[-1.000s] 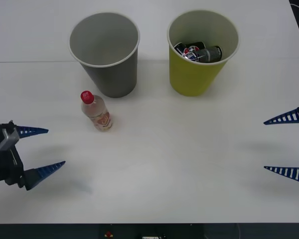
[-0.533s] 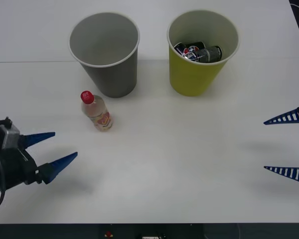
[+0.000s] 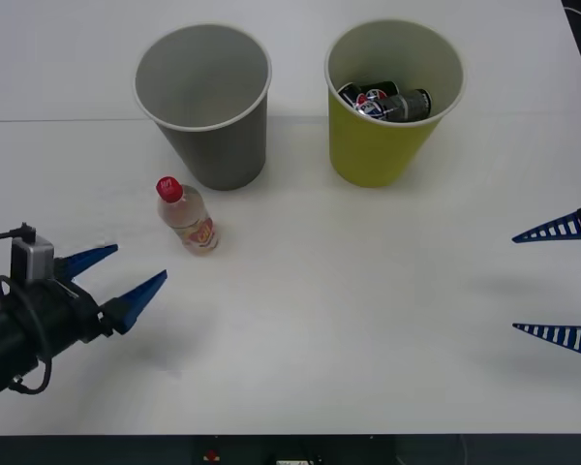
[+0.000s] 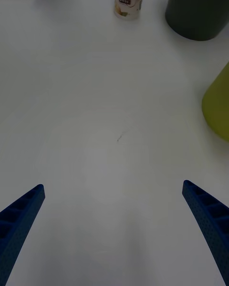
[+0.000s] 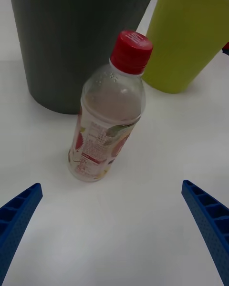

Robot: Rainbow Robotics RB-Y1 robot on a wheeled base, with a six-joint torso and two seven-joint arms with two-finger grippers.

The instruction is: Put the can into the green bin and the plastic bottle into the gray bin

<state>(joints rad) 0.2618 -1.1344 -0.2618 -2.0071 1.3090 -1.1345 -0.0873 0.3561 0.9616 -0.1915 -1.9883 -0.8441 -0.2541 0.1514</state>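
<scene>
Left pincer (image 3: 126, 274) low over counter (image 3: 368, 320) nr front-left corner, fingers spread wide, nothing between them, tips aimed toward plastic bottle (image 3: 187, 217). In left wrist view, blue fingertips (image 5: 19, 214) apart at both sides w/ bottle (image 5: 107, 124) standing ahead of the gap, not touching either finger.

Right pincer (image 3: 557, 283) at right edge of counter, also spread open, holding nothing; bare white counter surface (image 4: 114, 138) between its fingers (image 4: 205, 219) in right wrist view.

Plastic bottle upright on counter, left of center, red cap on, red/yellow label facing front. Stands just in front of gray bin (image 3: 205, 105), slightly toward left side; small gap to bin wall, no contact seen.

Gray bin upright twd back-left of counter, pale gray inside. Green bin (image 3: 392, 102) upright beside it twd back-right, bins near each other but apart. Cans (image 3: 387, 102) lying inside green bin at bottom, dark w/ red/white/blue markings; exact count cannot tell.

Faint seam line across counter at level of bins.
</scene>
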